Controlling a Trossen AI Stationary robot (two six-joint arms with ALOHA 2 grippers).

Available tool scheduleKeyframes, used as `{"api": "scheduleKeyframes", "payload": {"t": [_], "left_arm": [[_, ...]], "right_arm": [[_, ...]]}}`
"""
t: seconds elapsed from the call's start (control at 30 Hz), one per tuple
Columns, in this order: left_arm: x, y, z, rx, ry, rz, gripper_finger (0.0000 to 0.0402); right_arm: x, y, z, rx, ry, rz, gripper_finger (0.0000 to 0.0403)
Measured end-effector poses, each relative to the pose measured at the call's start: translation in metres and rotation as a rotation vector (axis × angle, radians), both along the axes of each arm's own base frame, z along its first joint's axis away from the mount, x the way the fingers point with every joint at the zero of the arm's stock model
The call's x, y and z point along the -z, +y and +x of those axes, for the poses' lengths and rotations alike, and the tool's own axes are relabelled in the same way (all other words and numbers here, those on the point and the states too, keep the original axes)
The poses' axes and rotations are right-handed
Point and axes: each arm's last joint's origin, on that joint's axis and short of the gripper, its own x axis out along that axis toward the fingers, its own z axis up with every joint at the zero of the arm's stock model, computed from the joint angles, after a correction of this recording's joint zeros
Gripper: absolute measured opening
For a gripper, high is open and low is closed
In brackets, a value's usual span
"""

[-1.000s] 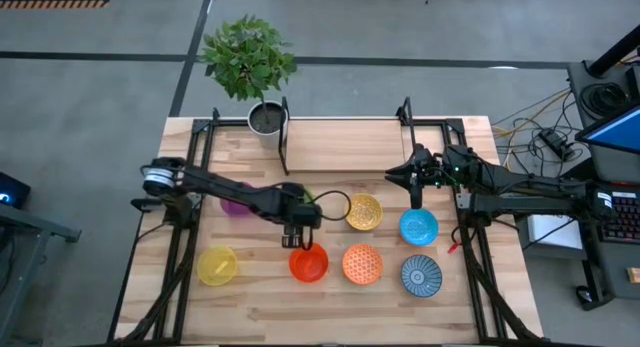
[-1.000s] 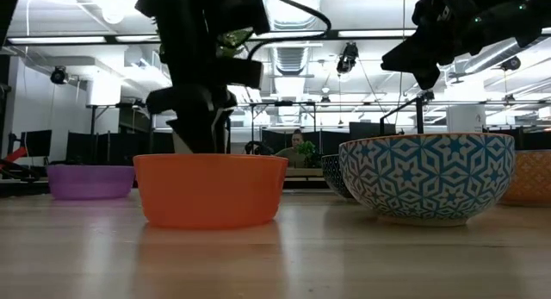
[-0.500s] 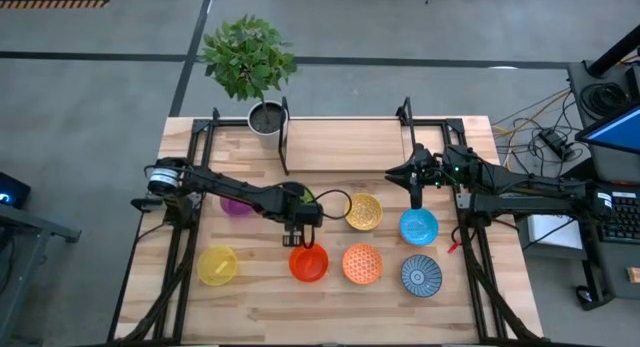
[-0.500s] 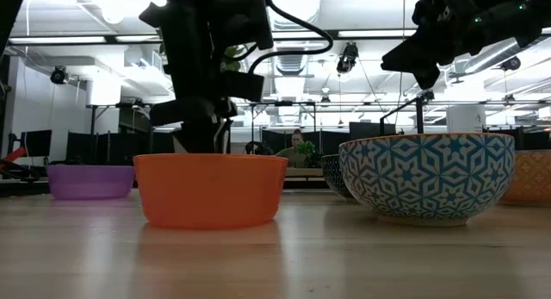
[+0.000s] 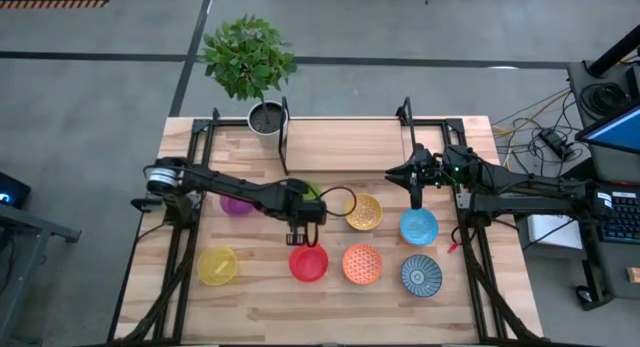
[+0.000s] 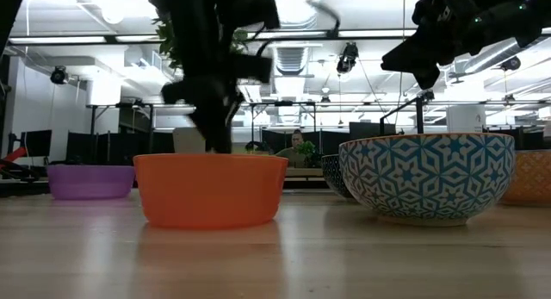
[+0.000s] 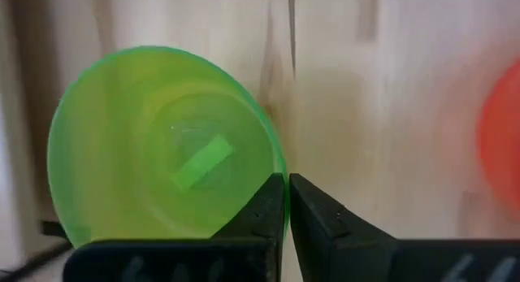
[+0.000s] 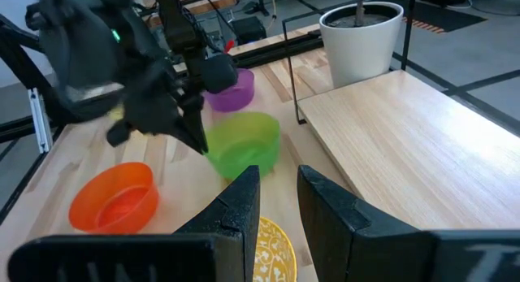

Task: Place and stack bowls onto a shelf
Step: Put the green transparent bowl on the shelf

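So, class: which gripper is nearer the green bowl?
Left. The left gripper is clamped on the green bowl rim; the right gripper hangs well off, above the light blue bowl.

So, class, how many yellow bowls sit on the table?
2: a plain yellow bowl near the table's left edge, and a patterned yellow bowl mid-table, beside the light blue bowl.

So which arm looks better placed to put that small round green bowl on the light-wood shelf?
Probably the left: its gripper is shut on the small round green bowl's rim. The right gripper waits open, holding nothing, beside the light-wood shelf.
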Motion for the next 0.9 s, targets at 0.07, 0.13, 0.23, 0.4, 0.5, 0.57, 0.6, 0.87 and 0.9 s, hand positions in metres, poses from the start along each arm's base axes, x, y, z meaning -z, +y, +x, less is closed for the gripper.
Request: {"api": "scheduleKeyframes", "payload": {"t": [0.07, 0.13, 0.23, 0.4, 0.5, 0.57, 0.6, 0.87, 0.9], "left_arm": [[-0.015, 0.0, 0.005, 0.038, -0.024, 0.009, 0.0], [-0.027, 0.001, 0.009, 0.079, -0.048, 0.031, 0.0], [-0.04, 0.008, 0.016, 0.138, -0.069, 0.085, 0.0], [-0.046, 0.044, 0.019, 0.139, -0.068, 0.133, 0.0], [-0.046, 0.075, 0.019, 0.076, -0.083, 0.146, 0.0], [-0.045, 0.096, 0.018, 0.019, -0.1, 0.152, 0.0], [-0.046, 0.106, 0.017, -0.012, -0.109, 0.153, 0.0], [-0.046, 0.15, 0.008, -0.161, -0.134, 0.153, 0.0], [-0.045, 0.153, 0.008, -0.167, -0.131, 0.153, 0.0]], "right_arm": [[0.0, 0.0, 0.0, 0.0, 0.0, 0.0, 0.0075], [0.0, 0.0, 0.0, 0.0, 0.0, 0.0, 0.0075], [0.0, 0.0, 0.0, 0.0, 0.001, 0.001, 0.0075], [0.0, 0.0, 0.0, 0.0, 0.001, 0.001, 0.0075], [0.0, 0.0, 0.0, 0.0, 0.001, 0.001, 0.0075], [0.0, 0.0, 0.0, 0.0, 0.001, 0.001, 0.0075], [0.0, 0.0, 0.0, 0.0, 0.001, 0.001, 0.0075], [0.0, 0.0, 0.0, -0.002, 0.001, -0.007, 0.0075], [0.0, 0.0, 0.0, -0.002, 0.001, -0.008, 0.0075]]}}
